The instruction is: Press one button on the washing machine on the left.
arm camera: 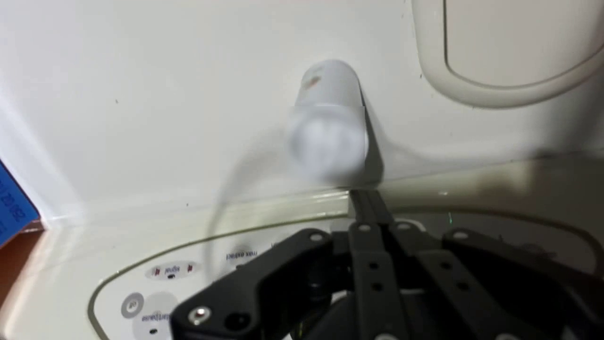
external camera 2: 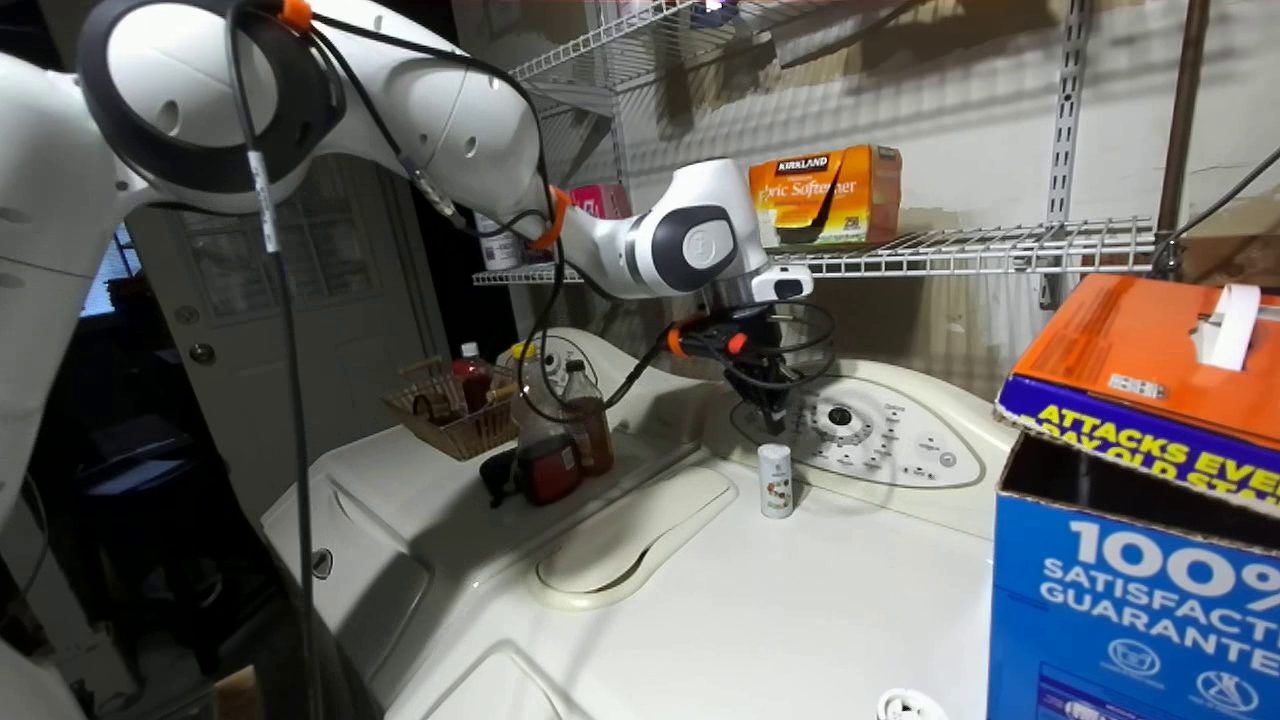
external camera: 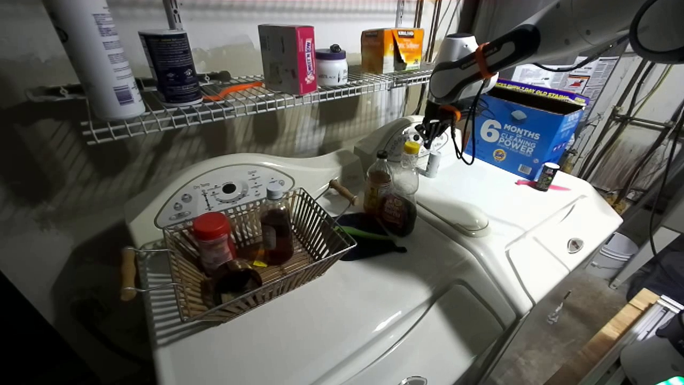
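The washing machine on the left (external camera: 347,307) is white; its curved back panel (external camera: 203,184) has a round dial and small buttons. In an exterior view it stands behind the bottles (external camera 2: 365,480). My gripper (external camera: 427,143) is away from it, at the control panel of the right-hand white machine; it also shows in an exterior view (external camera 2: 773,424). In the wrist view the fingers (arm camera: 371,205) are shut together with nothing between them, over the lower edge of that wide panel (arm camera: 198,269). I cannot tell whether the tips touch it. The left machine is out of the wrist view.
A white cylinder (external camera 2: 776,482) stands just in front of the fingertips. Syrup bottles (external camera: 398,206) and a wire basket (external camera: 278,289) sit on the left machine. A blue box (external camera: 526,136) stands on the right machine. A wire shelf (external camera: 235,109) hangs above.
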